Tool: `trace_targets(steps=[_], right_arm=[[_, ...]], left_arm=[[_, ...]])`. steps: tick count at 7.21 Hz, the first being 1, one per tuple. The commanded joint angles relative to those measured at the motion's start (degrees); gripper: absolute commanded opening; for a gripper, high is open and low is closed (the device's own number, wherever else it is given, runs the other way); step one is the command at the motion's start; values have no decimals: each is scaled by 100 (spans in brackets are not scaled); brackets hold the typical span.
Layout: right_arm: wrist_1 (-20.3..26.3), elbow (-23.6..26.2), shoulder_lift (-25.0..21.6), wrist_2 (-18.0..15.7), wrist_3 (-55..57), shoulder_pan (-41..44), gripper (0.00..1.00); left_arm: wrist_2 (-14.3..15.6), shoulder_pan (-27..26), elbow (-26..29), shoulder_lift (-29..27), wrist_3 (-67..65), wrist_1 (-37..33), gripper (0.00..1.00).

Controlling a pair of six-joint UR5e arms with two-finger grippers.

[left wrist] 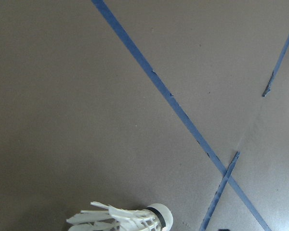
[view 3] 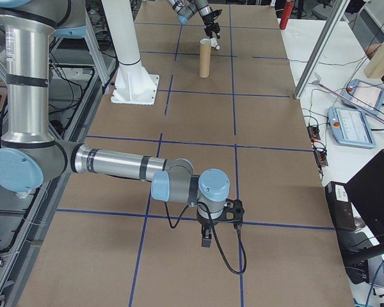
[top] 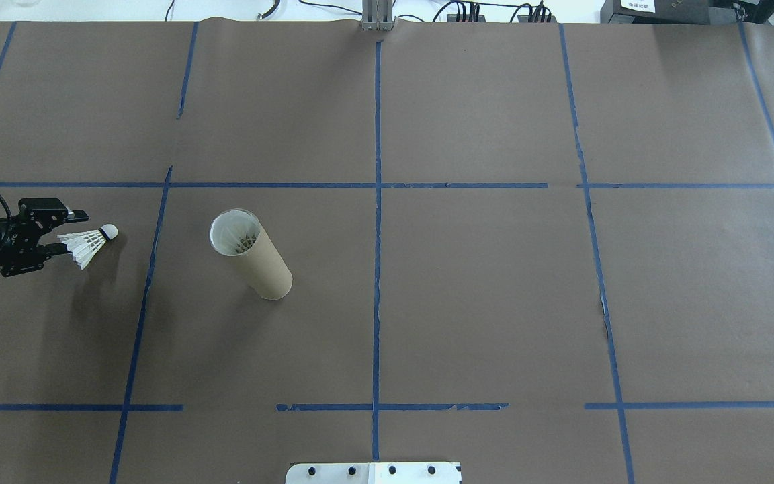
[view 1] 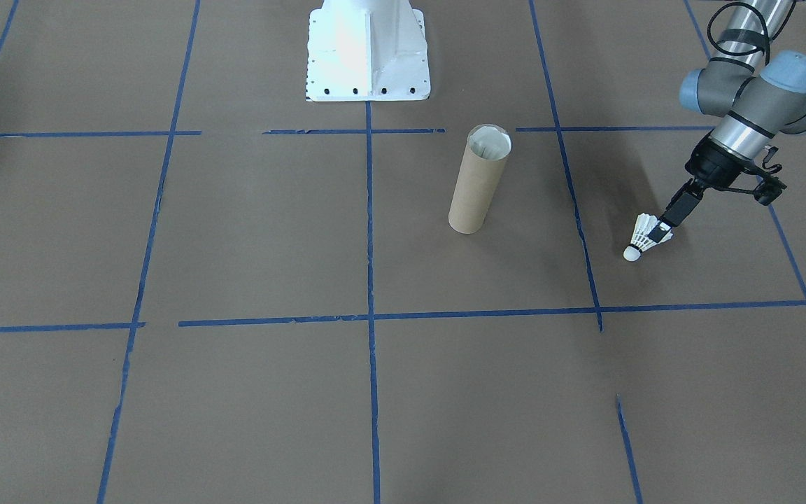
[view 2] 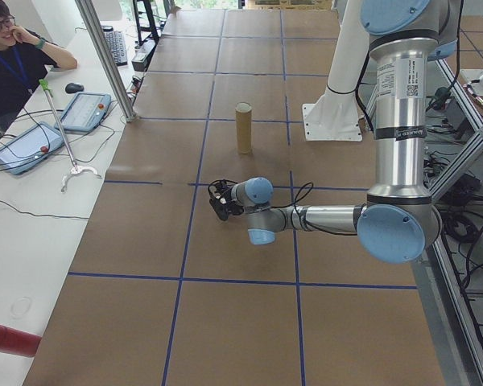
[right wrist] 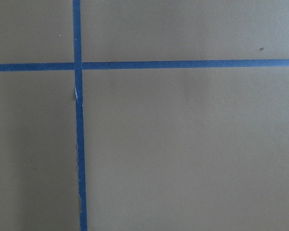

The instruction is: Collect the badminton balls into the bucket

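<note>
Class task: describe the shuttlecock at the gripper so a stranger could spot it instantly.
Start at the upright brown tube near the table's middle, then look towards the left arm. Its open hand is at the feathers of the shuttlecock: white, with a rounded cork tip pointing away from the hand.

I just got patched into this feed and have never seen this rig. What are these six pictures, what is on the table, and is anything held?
Two robot arms work at a paper-covered table marked with blue tape. Two cameras look down from opposite sides, two look along the table from its ends, and one sits on each wrist. The left gripper is open at the feathers of a white shuttlecock. An upright cardboard tube stands nearby, with feathers showing inside. The right arm hangs over bare paper; whether its gripper is open I cannot tell.
</note>
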Motion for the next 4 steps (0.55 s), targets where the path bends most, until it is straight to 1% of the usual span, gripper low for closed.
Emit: trace_targets(steps=[1, 2, 3, 4], right_arm=[[0, 1, 0, -2, 0, 0, 100], [0, 1, 0, -2, 0, 0, 100], [0, 1, 0, 6, 0, 0, 100], [0, 1, 0, -2, 0, 0, 100]], left_arm=[[-49, 0, -62, -20, 50, -3, 21], [-67, 0, -72, -20, 58, -3, 4], [-198, -8, -115, -12, 67, -3, 0], [-321, -26, -298, 49, 67, 66, 0]])
